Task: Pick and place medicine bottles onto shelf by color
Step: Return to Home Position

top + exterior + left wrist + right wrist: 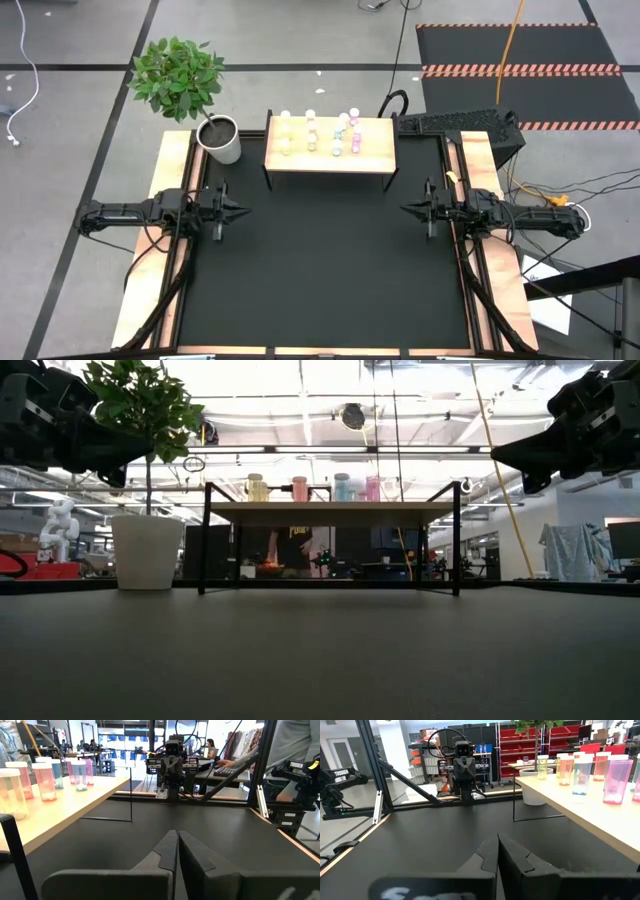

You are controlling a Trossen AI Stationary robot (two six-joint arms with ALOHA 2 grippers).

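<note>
Finding 1, left side: the left tool point(243, 211) sits at the left edge of the desk point(320, 270), pointing inward across the black top. Its fingers point(167, 851) are pressed together with nothing between them. It is carried clear above the surface.

Finding 2: the white plant pot point(222, 140) is the nearest obstacle to this tool. It is off to the side of the tool's tip, near but apart.

Finding 3, centre: the shelf point(375, 152) stands at the far edge of the desk, well apart from both tools. It lies to one side of the line running from tip to tip. All the medicine bottles point(312, 134) seen stand upright on its board in rows, yellow nearest the left tool, then red, then teal, with pink nearest the right tool. None lies on the desk.

Finding 4, right side: the right tool point(404, 210) mirrors the left at the opposite edge, also closed and empty, with the shelf's dark leg point(514, 809) off to its side.

Judgement: the sorting looks finished and both arms appear at or very near rest. Any remaining settling should hold the tools closed, raised and drawn back toward their own rails.

Clearance: the whole black middle between the tips is open. Hazards lie only at the far edge, in the pot and the shelf legs, and at the wooden side rails point(150, 290) behind each tool
</note>
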